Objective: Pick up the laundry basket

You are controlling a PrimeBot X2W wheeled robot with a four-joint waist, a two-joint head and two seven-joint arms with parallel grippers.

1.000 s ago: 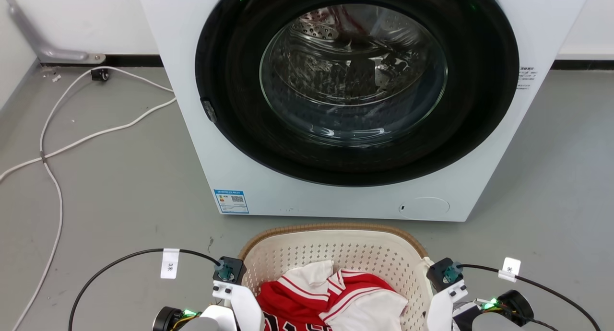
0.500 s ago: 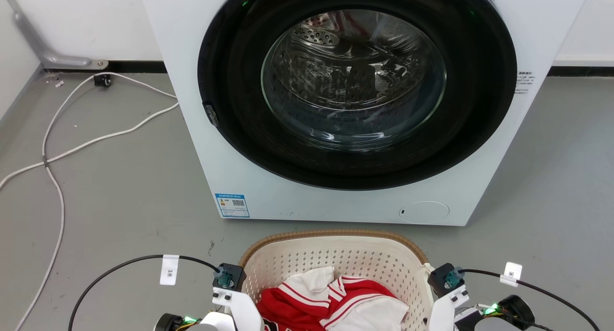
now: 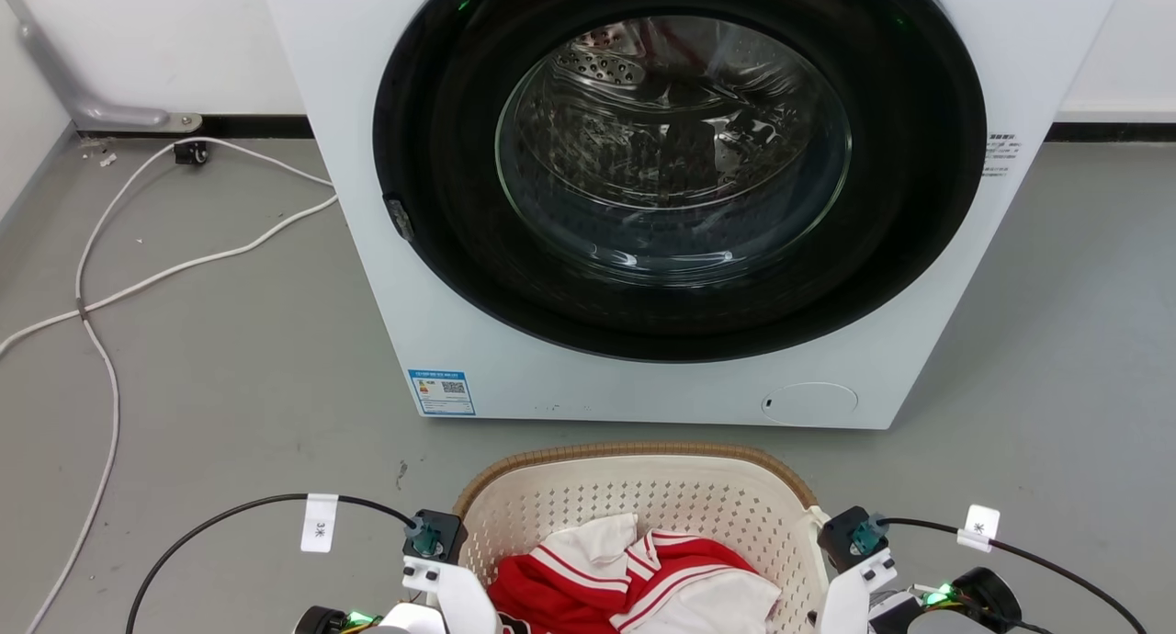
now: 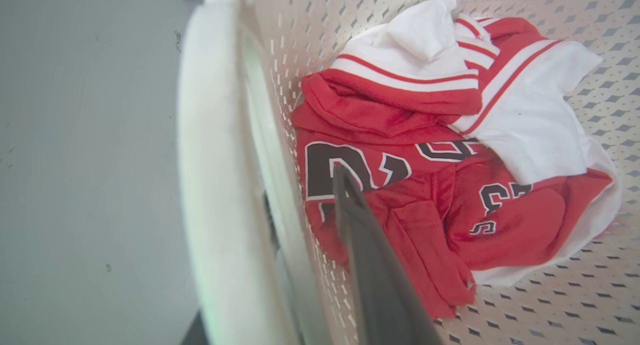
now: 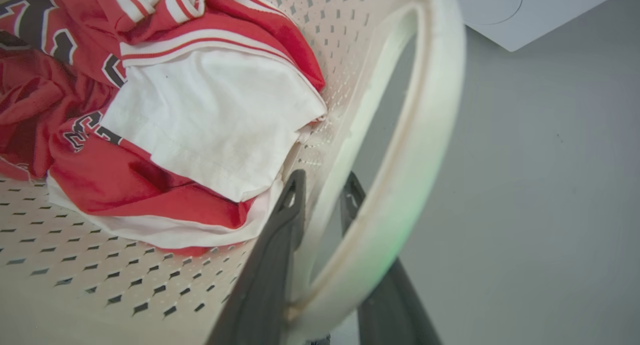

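Right gripper (image 5: 325, 185): fingers pinching the laundry basket (image 3: 643, 501) at its side wall, under the handle (image 5: 425, 135), at the basket's 3 o'clock.
Left gripper (image 4: 306, 195): at the basket's 9 o'clock; one finger inside the wall, the other hidden; grip cannot be told.
Washing machine (image 3: 597, 386): white, round glass door, 12 o'clock from the basket.
Laundry basket: 6 o'clock in the head view, near the machine's front.
Jersey (image 4: 400, 210): red and white, crumpled inside the basket.
White cable (image 3: 85, 312): on the floor, 10 o'clock.
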